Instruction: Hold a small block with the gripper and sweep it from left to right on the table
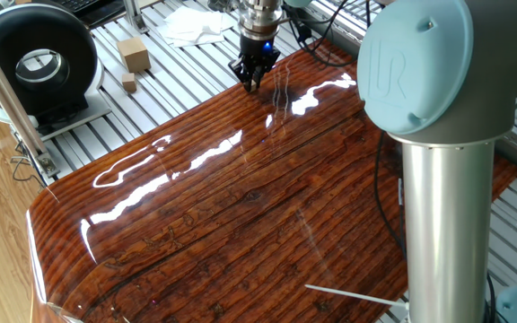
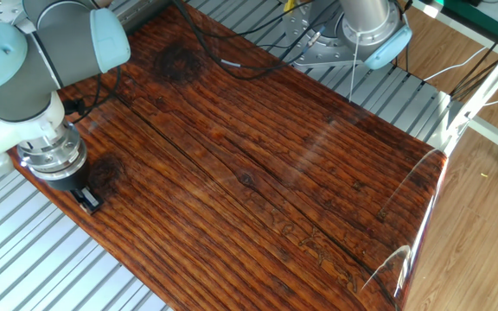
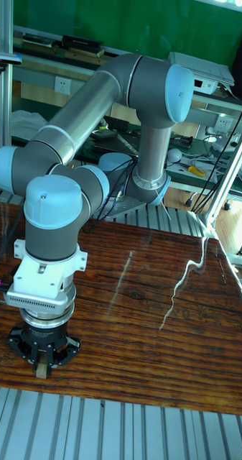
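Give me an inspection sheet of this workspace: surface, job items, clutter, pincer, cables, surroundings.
Surface: glossy reddish-brown table with striped grain and strong glare streaks.
Job's things: small block, a tan piece showing between the pincer's fingers, low at the board's edge.
Clutter: big tan block and a smaller tan cube on the slatted base, off the board; white cloth beyond them.
Grippers: pincer pointing down, shut on the small block.
Cables: black cables trailing over the board's far corner.
Surroundings: black round device, shelving behind the arm.
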`<state>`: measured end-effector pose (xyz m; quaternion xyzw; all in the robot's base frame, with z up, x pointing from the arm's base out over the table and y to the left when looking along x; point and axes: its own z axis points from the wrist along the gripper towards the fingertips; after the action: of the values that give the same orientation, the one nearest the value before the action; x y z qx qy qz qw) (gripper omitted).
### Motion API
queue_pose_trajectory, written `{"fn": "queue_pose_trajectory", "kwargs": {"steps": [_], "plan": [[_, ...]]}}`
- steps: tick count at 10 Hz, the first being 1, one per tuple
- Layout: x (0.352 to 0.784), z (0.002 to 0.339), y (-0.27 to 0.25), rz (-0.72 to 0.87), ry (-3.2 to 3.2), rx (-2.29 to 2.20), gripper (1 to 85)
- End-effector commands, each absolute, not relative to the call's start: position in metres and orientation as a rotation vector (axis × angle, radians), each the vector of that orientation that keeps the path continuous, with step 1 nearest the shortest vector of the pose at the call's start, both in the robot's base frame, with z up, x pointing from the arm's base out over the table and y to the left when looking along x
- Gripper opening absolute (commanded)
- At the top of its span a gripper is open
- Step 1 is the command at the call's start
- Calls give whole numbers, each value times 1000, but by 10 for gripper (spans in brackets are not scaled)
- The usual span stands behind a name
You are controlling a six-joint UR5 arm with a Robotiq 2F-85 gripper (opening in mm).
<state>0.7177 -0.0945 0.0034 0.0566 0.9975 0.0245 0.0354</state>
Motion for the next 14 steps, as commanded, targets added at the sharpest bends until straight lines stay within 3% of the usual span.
{"fn": "queue_pose_trajectory", "kwargs": {"steps": [1, 14], "plan": [[719, 3, -92, 91, 3057, 189, 10], [717, 12, -82, 100, 3072, 213, 10]]}}
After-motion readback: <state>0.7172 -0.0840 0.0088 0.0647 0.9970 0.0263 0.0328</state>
